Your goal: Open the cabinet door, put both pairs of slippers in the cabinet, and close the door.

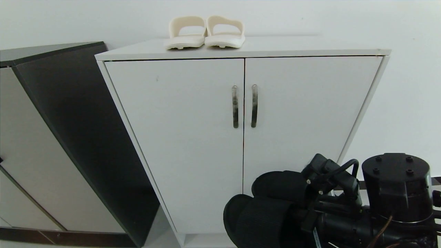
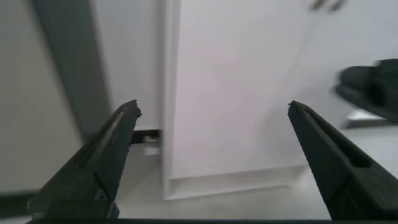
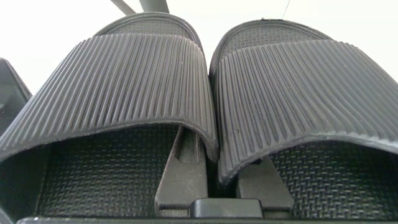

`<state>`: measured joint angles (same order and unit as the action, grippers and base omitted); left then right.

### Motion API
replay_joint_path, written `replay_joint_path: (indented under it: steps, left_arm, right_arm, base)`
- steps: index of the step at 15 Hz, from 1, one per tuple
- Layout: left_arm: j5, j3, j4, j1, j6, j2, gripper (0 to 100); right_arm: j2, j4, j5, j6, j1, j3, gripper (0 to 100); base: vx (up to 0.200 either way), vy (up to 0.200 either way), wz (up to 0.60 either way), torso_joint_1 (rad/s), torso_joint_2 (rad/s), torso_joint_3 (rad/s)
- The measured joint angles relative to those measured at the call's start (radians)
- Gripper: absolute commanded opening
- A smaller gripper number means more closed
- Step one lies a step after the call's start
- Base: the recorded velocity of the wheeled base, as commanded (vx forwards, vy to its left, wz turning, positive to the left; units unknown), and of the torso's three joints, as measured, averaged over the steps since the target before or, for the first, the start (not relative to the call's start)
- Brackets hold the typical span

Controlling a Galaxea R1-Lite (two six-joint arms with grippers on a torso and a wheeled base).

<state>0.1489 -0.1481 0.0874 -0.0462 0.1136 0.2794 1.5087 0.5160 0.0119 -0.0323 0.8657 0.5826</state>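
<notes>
The white cabinet (image 1: 241,137) stands with both doors closed, and its two metal handles (image 1: 235,106) sit side by side at the centre seam. A cream pair of slippers (image 1: 206,31) rests on its top, left of centre. My right gripper (image 3: 217,180) is shut on the black ribbed pair of slippers (image 3: 205,93), one finger inside each, pinching their adjoining walls together. That black pair (image 1: 265,206) hangs low in front of the right door. My left gripper (image 2: 212,109) is open and holds nothing, facing the cabinet's lower left corner (image 2: 171,186).
A cabinet with a dark side panel (image 1: 69,137) stands close against the white cabinet's left side. A plain white wall (image 1: 406,103) lies behind and to the right. Light floor (image 2: 249,205) shows at the cabinet's foot.
</notes>
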Motion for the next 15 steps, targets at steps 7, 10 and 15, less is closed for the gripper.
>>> replay_joint_path:
  steps: [7,10,15]
  left_arm:
    - [0.328,-0.247,0.357,-0.259,0.043,0.63,100]
    - [0.246,-0.423,0.374,-0.442,0.044,0.791,100]
    - [0.205,-0.644,0.378,-0.605,0.044,1.032,100]
  right_arm:
    - [-0.022,0.001,-0.004,0.0,0.0,-0.014,0]
    - [-0.027,0.002,0.001,-0.001,-0.004,-0.018,0]
    - [-0.031,0.016,0.004,0.0,0.0,-0.029,0]
  base:
    - [0.0,0.0,0.0,0.0,0.0,0.0]
    - [0.0,0.0,0.0,0.0,0.0,0.0]
    - [0.0,0.0,0.0,0.0,0.0,0.0]
